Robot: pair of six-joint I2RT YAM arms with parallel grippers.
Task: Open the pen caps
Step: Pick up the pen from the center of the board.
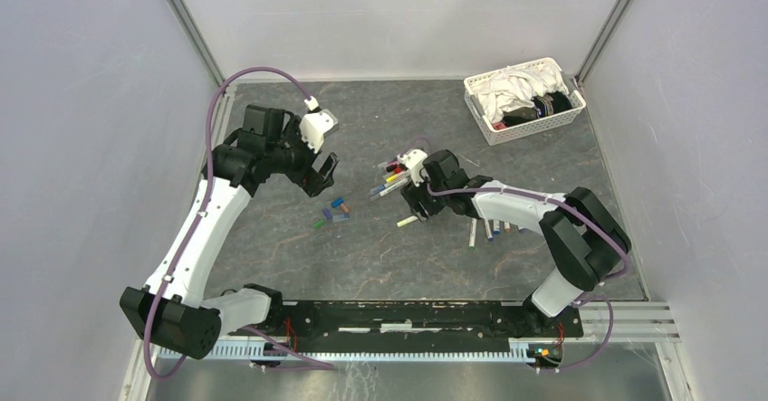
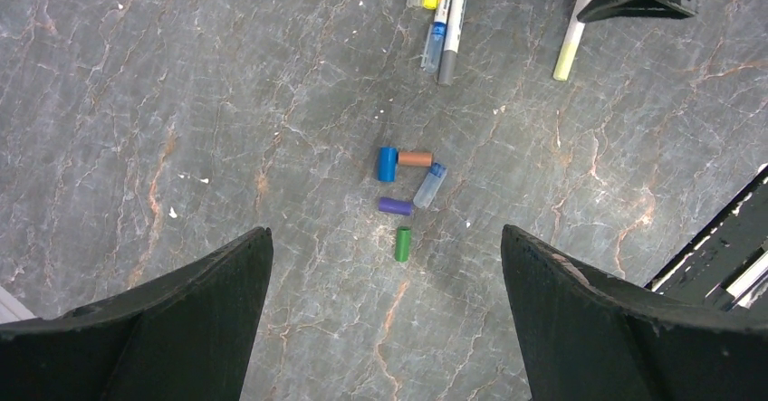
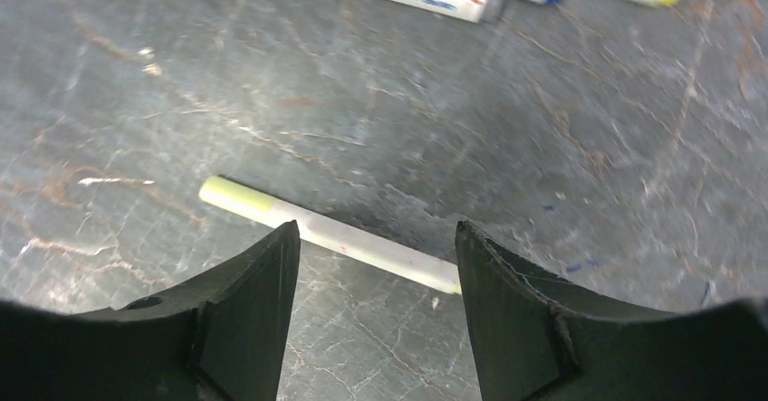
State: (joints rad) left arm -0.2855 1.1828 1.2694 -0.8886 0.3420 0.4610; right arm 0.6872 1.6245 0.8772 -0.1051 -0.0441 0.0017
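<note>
Tabletop (image 2: 181, 102): matt grey, stone-veined. Pen caps (image 2: 408, 193): smooth coloured plastic. Pens (image 3: 326, 231): glossy white plastic barrels.

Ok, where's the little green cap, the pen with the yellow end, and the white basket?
green cap (image 2: 402, 243): left wrist view, middle of its side.
pen with the yellow end (image 3: 362, 245): right wrist view, on its white barrel.
white basket (image 1: 536, 125): top external view, on its lattice front wall.

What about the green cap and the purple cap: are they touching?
Apart. The left wrist view shows bare table between the green cap and the purple cap.
</note>
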